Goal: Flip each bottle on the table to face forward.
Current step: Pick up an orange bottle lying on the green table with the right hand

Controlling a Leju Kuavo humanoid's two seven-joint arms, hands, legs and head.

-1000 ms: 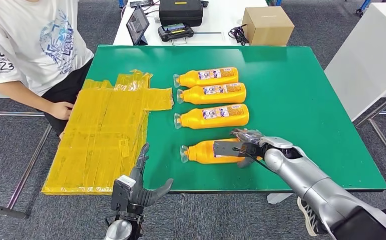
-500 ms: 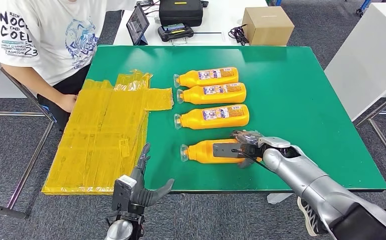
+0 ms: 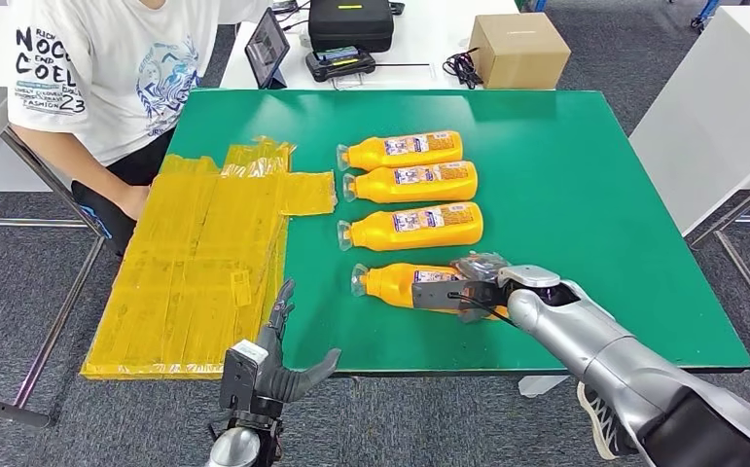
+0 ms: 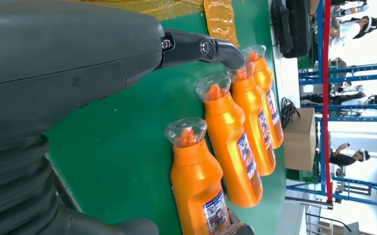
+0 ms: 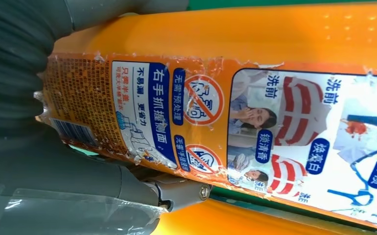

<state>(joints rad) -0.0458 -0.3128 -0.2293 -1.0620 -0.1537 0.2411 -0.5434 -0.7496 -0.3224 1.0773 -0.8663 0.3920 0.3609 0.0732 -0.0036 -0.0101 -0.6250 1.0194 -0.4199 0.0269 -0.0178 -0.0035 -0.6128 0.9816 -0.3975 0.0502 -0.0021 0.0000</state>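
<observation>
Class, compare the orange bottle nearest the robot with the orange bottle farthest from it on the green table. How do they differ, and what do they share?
The nearest bottle is gripped by the right hand; the farthest bottle lies untouched. The nearest bottle's label is partly covered by the fingers; the farthest bottle's label shows fully on top. Both are orange, lie on their sides on the green table and have clear caps pointing towards the robot's left.

"右手抓握侧面" on bottle label (image 5: 149, 115) (shirt (image 3: 108, 68): "23")
</observation>
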